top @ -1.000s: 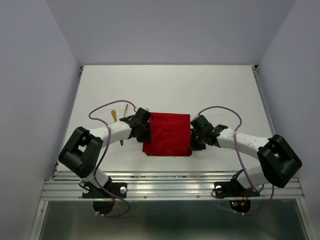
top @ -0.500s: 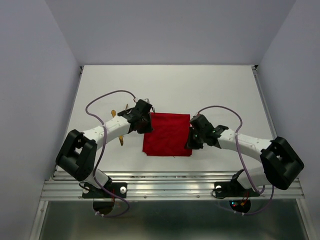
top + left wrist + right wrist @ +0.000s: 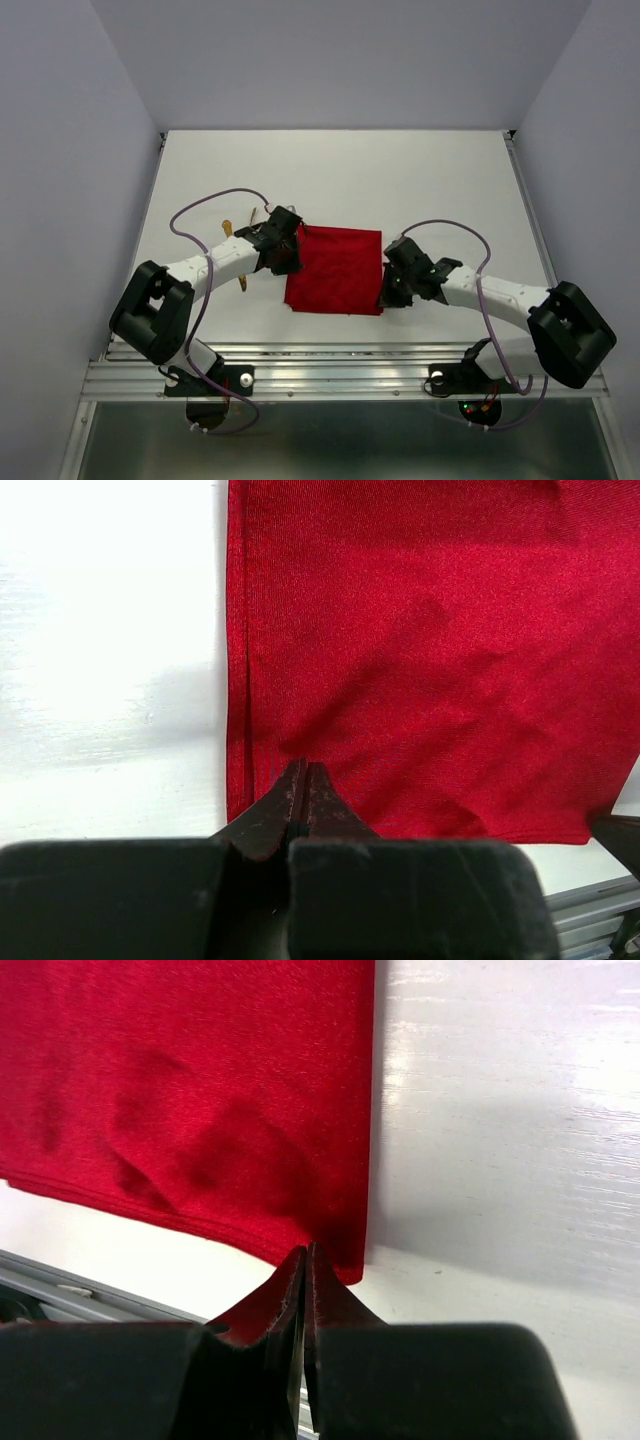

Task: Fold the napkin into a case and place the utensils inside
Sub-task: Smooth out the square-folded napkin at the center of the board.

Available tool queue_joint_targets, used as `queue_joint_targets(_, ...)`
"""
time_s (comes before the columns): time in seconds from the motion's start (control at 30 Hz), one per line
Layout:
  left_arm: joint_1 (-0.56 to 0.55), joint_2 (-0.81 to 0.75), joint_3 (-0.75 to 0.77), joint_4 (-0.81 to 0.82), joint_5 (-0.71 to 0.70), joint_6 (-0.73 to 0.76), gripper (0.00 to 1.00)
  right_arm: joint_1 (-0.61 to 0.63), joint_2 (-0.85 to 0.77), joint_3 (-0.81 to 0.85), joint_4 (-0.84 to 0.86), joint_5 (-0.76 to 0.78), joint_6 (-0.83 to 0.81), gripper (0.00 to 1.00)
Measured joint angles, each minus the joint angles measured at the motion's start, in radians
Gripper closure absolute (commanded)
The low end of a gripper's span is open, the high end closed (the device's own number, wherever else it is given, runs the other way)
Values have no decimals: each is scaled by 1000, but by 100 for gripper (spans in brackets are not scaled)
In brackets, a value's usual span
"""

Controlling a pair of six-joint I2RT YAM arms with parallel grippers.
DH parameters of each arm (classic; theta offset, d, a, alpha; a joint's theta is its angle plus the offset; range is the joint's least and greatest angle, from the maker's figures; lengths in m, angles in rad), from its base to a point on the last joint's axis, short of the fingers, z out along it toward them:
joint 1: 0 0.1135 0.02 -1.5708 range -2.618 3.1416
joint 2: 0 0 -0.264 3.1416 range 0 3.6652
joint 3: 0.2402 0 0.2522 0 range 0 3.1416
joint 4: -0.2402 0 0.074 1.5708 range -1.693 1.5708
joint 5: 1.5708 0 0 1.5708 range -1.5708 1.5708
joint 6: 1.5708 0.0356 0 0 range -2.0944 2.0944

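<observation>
Napkin (image 3: 335, 268) flat, left fingers (image 3: 278, 812) by left edge, right fingers (image 3: 284, 1295) at corner

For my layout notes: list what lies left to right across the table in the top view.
utensils, partly hidden by the left arm → left gripper at the cloth's left edge → napkin → right gripper at its near right corner.

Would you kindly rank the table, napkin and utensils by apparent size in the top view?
1. table
2. napkin
3. utensils, partly hidden under the left arm, so their full size is unsure
</observation>
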Motion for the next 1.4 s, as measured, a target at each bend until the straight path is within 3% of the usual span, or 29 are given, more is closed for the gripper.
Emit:
queue_joint_targets(0.17,0,0,0,0,0,-1,100,11,-55,5,-22,10,1,95)
queue_joint_targets(0.47,0,0,-10,3,14,-6,100,19,-9,-11,-31,46,7,91)
queue_joint_targets(0.67,41,55,81,1,10,-4,100,-2,-14,115,-87,175,-34,91)
queue_joint_targets(0.8,68,109,163,3,-13,-4,100,-105,6,227,-68,210,-55,91)
queue_joint_targets(0.97,96,191,266,5,-36,-1,100,-221,105,343,-23,223,-79,91)
queue_joint_targets(1.17,127,300,340,21,-46,19,100,-252,293,498,6,219,-131,91)
queue_joint_targets(1.4,143,399,351,35,-55,34,100,-302,439,517,50,180,-154,92)
